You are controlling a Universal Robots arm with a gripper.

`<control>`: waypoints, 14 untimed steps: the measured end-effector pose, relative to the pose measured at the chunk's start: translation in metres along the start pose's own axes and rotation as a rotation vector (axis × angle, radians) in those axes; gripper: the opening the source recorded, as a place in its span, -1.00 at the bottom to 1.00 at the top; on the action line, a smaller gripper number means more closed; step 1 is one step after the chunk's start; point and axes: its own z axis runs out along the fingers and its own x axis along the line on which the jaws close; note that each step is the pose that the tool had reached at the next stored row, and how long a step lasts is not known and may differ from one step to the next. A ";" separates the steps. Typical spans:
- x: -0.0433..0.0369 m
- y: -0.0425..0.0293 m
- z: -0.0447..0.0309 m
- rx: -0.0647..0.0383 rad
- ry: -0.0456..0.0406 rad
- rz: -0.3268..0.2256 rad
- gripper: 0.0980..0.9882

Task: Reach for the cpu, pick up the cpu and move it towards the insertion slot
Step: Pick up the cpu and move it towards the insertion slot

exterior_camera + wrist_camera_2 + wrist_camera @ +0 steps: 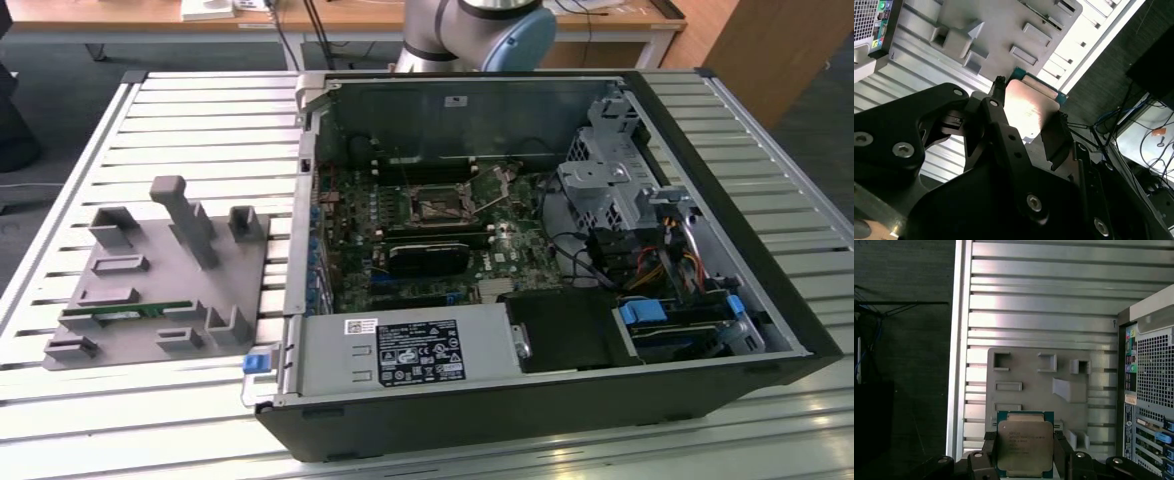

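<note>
black gripper [1029, 114] linkage sits closest in the second wrist view, its two fingers [997, 97] pinching the cpu [1030, 102] by opposite edges. in the first wrist view the cpu's [1025, 442] silvery top faces the camera, square between the fingers, held above the near edge of the grey fixture plate [1024, 371] and clear of it. the insertion slot [438, 208] lies well apart from that plate [147, 287], inside the open computer case [534, 410] standing just beside it on the slatted table [200, 110]. the grip looks like an edge pinch with little contact, so a jolt could, i judge, tip or drop the chip, and a low path off the plate might clip the case wall. the exterior view gives the socket, the case's cables and the green memory stick [127, 311] lying on the plate; the first wrist view gives the chip's alignment; the second gives the pinch from the side.
</note>
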 end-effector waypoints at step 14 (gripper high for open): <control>-0.0180 0.0001 0.0005 0.000 0.0000 0.000 -0.01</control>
